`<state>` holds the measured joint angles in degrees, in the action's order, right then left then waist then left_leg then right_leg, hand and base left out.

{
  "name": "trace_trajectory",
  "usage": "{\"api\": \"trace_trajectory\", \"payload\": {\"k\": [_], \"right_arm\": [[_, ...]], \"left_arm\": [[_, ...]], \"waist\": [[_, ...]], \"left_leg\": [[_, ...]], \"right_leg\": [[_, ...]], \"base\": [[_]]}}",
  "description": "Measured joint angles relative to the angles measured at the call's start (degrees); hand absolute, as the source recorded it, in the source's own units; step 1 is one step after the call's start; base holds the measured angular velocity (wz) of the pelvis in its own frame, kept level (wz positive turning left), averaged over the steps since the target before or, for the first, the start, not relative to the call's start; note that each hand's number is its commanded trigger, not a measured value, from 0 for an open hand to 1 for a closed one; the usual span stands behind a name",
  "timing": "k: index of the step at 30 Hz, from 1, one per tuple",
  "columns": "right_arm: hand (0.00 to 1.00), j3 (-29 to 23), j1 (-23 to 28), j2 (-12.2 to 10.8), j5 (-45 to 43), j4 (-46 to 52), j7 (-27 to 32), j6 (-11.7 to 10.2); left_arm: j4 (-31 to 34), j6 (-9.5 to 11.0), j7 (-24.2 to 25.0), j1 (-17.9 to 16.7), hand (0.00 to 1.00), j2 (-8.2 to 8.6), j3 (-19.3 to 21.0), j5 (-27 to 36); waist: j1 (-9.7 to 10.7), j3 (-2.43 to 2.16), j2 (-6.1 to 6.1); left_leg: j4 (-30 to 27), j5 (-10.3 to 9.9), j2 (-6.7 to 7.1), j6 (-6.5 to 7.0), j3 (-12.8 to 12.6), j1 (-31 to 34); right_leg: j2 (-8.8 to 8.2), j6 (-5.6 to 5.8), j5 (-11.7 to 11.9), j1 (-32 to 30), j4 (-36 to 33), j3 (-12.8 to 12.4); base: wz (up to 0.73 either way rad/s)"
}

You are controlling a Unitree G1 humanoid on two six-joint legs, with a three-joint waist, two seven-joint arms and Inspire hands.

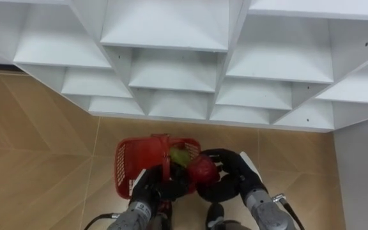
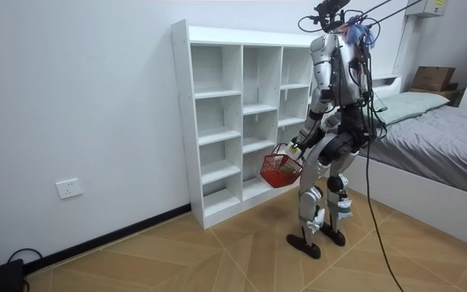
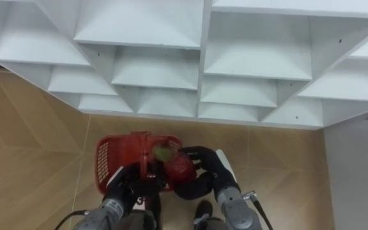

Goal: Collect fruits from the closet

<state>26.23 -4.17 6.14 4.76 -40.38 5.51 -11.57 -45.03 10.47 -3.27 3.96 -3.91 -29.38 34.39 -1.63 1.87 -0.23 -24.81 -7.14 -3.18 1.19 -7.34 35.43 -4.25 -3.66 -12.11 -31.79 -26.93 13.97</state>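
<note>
I stand facing the white closet [image 1: 171, 57], whose shelves look bare. A red basket [image 1: 133, 160] hangs low in front of me, and my left hand [image 1: 149, 185] is curled round its handle. Over the basket's right side, my right hand [image 1: 225, 176] wraps a red fruit [image 1: 203, 169]. A green fruit [image 1: 179, 156] lies inside the basket beside it. The room view has the basket [image 2: 280, 170] at knee height before the closet [image 2: 242, 113], and the right eye view has the red fruit [image 3: 179, 167] and the green fruit [image 3: 163, 153].
Wooden floor [image 1: 37, 147] spreads under the basket. A white panel [image 1: 363, 172] stands at my right. In the room view a bed [image 2: 436, 138] lies behind me, and a wall socket [image 2: 70, 188] sits low on the wall left of the closet.
</note>
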Motion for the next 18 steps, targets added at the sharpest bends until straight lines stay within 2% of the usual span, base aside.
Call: {"api": "trace_trajectory", "payload": {"k": [18], "right_arm": [[1.0, 0.02, -3.13, -1.67, 0.58, -4.43, -0.08, 0.08]], "left_arm": [[-0.72, -0.67, -0.01, 0.43, 1.0, 0.06, 0.06, 4.31]], "waist": [[-0.11, 0.07, 0.29]], "left_leg": [[0.07, 0.06, -0.01, -0.06, -0.35, -0.37]], "right_leg": [[0.04, 0.01, -0.02, 0.05, -0.52, -0.48]], "base": [[0.0]]}}
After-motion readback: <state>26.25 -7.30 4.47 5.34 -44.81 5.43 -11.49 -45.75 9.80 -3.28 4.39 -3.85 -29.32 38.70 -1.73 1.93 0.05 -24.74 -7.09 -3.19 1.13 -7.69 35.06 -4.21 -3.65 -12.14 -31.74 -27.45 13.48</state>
